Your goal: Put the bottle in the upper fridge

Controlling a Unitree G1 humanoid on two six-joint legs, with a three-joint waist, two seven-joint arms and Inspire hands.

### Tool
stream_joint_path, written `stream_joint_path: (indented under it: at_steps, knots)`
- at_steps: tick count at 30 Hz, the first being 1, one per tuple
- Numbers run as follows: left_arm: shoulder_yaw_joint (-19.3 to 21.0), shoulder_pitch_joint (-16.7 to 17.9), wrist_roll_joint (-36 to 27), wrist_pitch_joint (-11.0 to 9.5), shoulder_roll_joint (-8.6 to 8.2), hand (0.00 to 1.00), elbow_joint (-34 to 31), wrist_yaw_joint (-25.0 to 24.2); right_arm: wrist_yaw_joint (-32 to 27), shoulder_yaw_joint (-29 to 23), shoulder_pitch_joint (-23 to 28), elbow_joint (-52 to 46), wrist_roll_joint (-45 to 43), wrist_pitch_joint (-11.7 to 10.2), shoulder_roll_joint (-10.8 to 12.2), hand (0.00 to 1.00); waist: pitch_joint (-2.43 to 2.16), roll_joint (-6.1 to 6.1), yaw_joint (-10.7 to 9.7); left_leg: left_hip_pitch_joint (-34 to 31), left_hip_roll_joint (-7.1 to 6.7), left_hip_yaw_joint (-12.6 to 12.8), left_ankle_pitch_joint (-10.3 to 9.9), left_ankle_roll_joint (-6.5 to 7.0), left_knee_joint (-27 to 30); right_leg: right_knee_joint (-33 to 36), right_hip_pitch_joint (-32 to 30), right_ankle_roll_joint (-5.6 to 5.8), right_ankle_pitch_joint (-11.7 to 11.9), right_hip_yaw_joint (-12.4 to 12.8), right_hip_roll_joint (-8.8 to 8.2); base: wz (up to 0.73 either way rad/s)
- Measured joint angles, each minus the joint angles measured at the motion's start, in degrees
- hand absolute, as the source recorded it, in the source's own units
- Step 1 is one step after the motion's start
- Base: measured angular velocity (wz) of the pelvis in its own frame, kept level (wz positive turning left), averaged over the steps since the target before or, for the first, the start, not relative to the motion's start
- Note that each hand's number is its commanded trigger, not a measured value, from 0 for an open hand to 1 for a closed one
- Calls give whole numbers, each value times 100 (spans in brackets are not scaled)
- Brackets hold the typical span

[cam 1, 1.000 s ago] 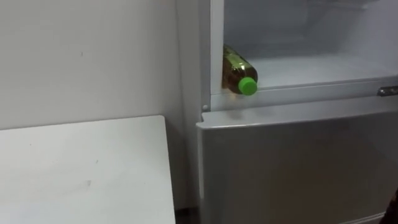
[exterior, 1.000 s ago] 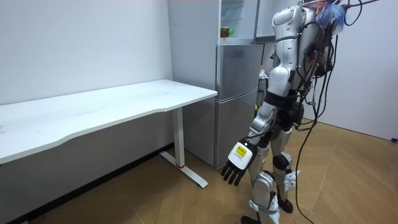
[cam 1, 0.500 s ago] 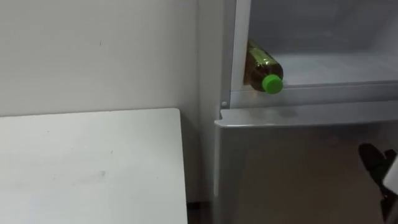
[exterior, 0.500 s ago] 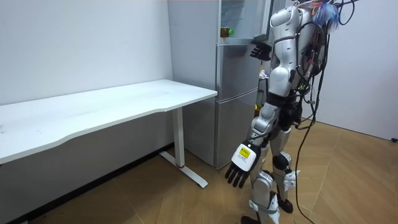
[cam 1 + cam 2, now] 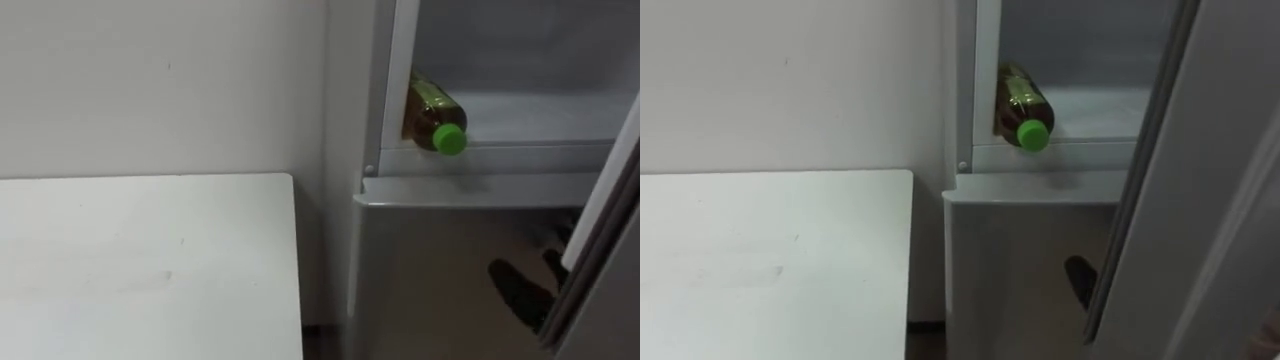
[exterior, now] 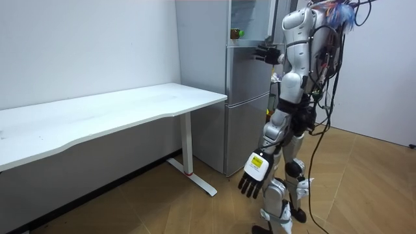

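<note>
The bottle point(image 5: 430, 108) of amber liquid lies on its side on the floor of the open upper fridge compartment point(image 5: 520, 110), at its left wall, green cap toward me; it also shows as the bottle point(image 5: 1021, 101) and the bottle point(image 6: 236, 32). The upper fridge door point(image 5: 603, 222) stands half swung in from the right. My right hand point(image 6: 264, 53) is raised against that door with straight fingers; the dark fingers point(image 5: 519, 294) show past its edge. My left hand point(image 6: 255, 174) hangs open by my thigh, holding nothing.
The lower fridge door point(image 5: 440, 270) is closed. A white table point(image 5: 140, 260) stands against the wall to the left of the fridge, with a narrow gap between them. I stand right in front of the fridge on a wooden floor point(image 6: 364, 195).
The upper door has swung into view from the right, and my right hand has moved level to it. The camera has turned a little left. The bottle has not moved.
</note>
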Motion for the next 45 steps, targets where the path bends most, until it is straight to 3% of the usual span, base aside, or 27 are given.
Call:
stream_joint_path:
  at_steps: [2, 3, 7, 8, 11, 17, 21, 26, 29, 36, 45]
  knots:
    - [-7, -6, -9, 114, 25, 0, 2, -60, 307, 107, 33, 530, -384, 88, -10, 0, 2, -74, -36, 51, 8, -7, -10, -11, 6, -20, 69, -2, 10, -1, 10, 0]
    - [-3, -41, -7, 182, 53, 0, -2, -128, 547, 183, 61, 880, -587, 233, -14, 0, -1, -119, -27, 41, 25, -6, -29, -14, 12, -33, 78, -6, 35, 6, 25, 0]
    - [-3, -88, 55, 339, 212, 0, 4, -267, 1247, 680, 247, 2020, -1461, 1109, -18, 0, -10, -164, 23, -9, 65, -37, -48, -26, 100, -45, 81, -21, 75, -3, 59, 1]
    - [-4, -78, 67, 353, 219, 0, 2, -272, 1332, 712, 269, 2108, -1550, 1184, -19, 0, -9, -153, 49, -17, 65, -46, -48, -26, 108, -45, 79, -21, 76, -11, 60, 5]
    - [-2, -43, 69, 463, 237, 0, -33, -274, 1576, 741, 294, 2603, -1702, 1228, -24, 0, 1, -119, 53, -52, 67, -96, -48, -26, 138, -45, 82, -24, 77, -76, 56, 9]
    - [12, -18, 49, 623, 238, 0, -216, -247, 1707, 744, 287, 3268, -1904, 1301, -70, 0, 19, -192, 74, -39, 68, -202, -58, -33, 177, -135, 216, -25, 78, -173, 57, 10]
    - [39, -7, 51, 668, 237, 0, -250, -192, 1627, 610, 286, 3798, -1903, 1349, -70, 0, 26, -208, -16, -45, 68, -245, -64, -37, 202, -163, 254, -26, 78, -221, 58, 6]
    - [361, 96, 68, 648, 235, 0, -373, -141, 1149, -184, 276, 3796, -1653, 1335, -68, 0, 22, -210, -156, -38, 64, -238, -63, -36, 215, -173, 259, -27, 77, -209, 52, 0]
    - [498, 195, 51, 642, 232, 0, -423, -95, 561, -812, 269, 3653, -1423, 1289, -67, 0, 13, -215, -236, -2, 59, -217, -63, -35, 195, -242, 264, -28, 76, -178, 55, -3]
    - [927, 457, 75, 630, 188, 0, -730, 47, -861, -1888, 295, 2239, -1411, 1251, -68, 0, -10, -234, -486, 71, 59, -103, -60, -36, 95, -229, 260, -28, 75, -91, 62, -5]
    - [1017, 462, 115, 532, 99, 0, -669, 231, -2519, -2741, 165, 721, -1440, 1054, -69, 0, 46, -223, -526, 117, 72, -79, -64, -37, 14, -123, 219, -16, 69, -142, 67, -2]
